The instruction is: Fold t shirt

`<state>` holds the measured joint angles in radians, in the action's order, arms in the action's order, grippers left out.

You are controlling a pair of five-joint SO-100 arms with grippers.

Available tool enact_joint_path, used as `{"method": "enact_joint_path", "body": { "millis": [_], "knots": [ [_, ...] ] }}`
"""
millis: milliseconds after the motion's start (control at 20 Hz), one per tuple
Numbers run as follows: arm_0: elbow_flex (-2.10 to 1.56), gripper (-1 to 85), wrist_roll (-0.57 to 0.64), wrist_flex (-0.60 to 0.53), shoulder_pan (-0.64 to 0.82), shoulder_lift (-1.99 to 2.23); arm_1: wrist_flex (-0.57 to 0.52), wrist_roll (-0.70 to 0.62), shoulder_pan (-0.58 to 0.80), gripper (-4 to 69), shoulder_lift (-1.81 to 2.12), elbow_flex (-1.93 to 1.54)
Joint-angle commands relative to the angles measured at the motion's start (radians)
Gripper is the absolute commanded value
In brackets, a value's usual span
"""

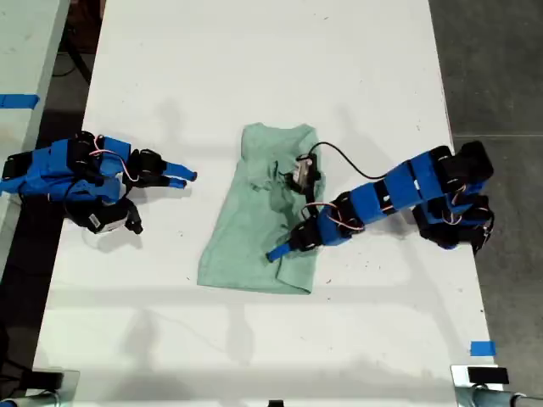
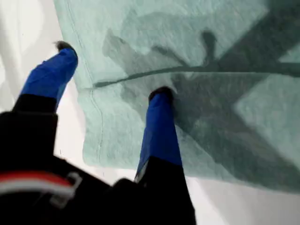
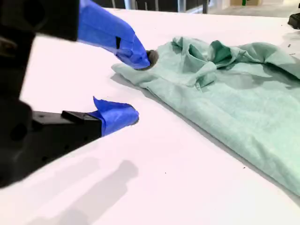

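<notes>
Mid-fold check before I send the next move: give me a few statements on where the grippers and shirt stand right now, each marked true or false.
1. My first gripper is open over the t shirt near its hem corner. True.
2. My second gripper is shut on the shirt's neck. False: it is open beside the shirt, holding nothing.
3. The t shirt lies on the white table, wrinkled near the neck. True.
4. The shirt hangs over the table's edge. False: it lies wholly on the table.
</notes>
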<state>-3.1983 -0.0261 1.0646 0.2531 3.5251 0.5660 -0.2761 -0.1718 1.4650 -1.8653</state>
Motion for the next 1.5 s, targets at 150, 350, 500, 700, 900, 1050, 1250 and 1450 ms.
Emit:
{"method": "enact_joint_path", "body": {
  "millis": [150,350,500,700,900,1050,1250,1450],
  "knots": [
    [-0.017,14.7,-0.005,0.002,0.002,0.008,0.387,-0.058,0.014,25.5,0.545,-0.103],
    [-0.017,14.7,-0.006,0.002,0.002,0.008,0.499,-0.120,0.097,24.9,1.091,-0.434],
    [-0.017,14.7,-0.006,0.002,0.006,0.008,0.589,-0.118,0.181,23.1,1.528,-0.767],
    [-0.017,14.7,-0.005,0.002,0.011,0.008,0.750,-0.123,0.255,19.8,1.868,-1.011],
    [-0.018,14.5,-0.006,0.002,0.009,0.008,0.868,-0.140,0.324,15.8,2.036,-1.104],
    [-0.018,14.5,-0.008,0.002,0.006,0.008,0.871,-0.127,0.350,13.3,2.036,-1.115],
    [-0.018,14.5,-0.008,0.002,0.008,0.008,0.874,-0.117,0.354,12.6,2.036,-1.118],
    [-0.018,14.5,-0.011,0.002,0.002,0.008,0.876,-0.109,0.354,12.6,2.036,-1.117]
  ]
}}
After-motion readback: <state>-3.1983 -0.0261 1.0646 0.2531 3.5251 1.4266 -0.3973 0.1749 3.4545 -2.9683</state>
